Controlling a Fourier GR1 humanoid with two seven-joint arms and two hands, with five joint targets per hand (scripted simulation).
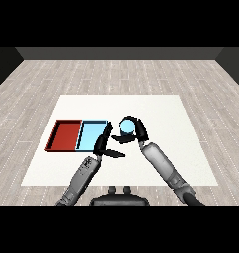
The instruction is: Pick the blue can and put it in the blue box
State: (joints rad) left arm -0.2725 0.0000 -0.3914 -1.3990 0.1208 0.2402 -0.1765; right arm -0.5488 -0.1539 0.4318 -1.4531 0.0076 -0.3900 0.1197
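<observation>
Transport is the step now: we are holding the blue can [126,127] in our curled right hand [137,129], just right of the blue tray [92,133]. We are advising to keep it upright and move left past the relaxed left hand [104,146].

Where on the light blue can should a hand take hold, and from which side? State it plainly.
Grip the light blue cylindrical can round its curved side wall, coming from the robot's right. Its round top faces up, so it seems upright, and fingers wrap a round wall best. The black right hand is already curled round it that way. The light blue tray lies to the left, with the black left hand beside it.
</observation>
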